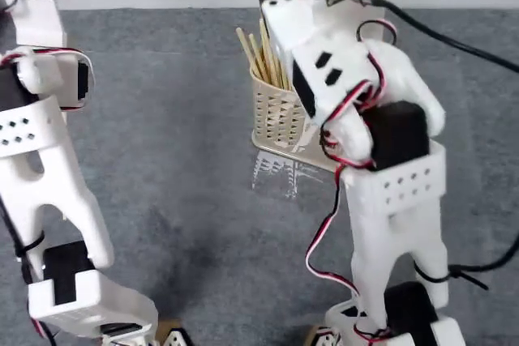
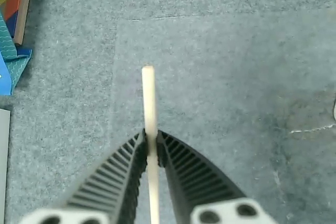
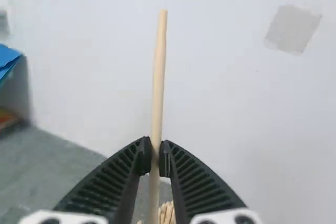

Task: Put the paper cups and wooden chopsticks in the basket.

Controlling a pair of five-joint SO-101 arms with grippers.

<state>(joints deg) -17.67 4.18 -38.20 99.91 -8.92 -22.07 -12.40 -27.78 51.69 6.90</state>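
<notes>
right gripper (image 3: 152, 144) clenched on a wooden chopstick (image 3: 158, 72), gripped low on the shaft, the long end standing up against the white wall (image 3: 247, 129). tips of the chopstick bundle (image 3: 167, 212) showed just under the jaws, so the held stick sat right above the basket. high view agreed: right arm (image 1: 365, 119) leaned over the basket (image 1: 277, 115), which stood upright near the middle of the grey mat (image 1: 178, 119), sticks fanned out of its top. whether the held stick's lower end was already inside the rim, could not tell.

left gripper (image 2: 150, 136) clamped too, on a second chopstick (image 2: 148, 95) that ran straight out past the fingertips over bare mat, well apart from the basket (a coloured board (image 2: 11, 9) lay off at the mat's edge, not part of the job).

judged step in hand: right arm delivering its stick into the basket.

to do it well:
- keep the stick near upright and bring its lower end below the rim before letting go. a high release risks it bouncing off the bundle and out.
- aim for a gap beside the fanned sticks, not onto their tips.
- open the jaws gently and lift straight up, since the basket looked light and a sideways brush could tip it.
- left arm should wait clear until the right arm backs off, then come in the same way.
</notes>
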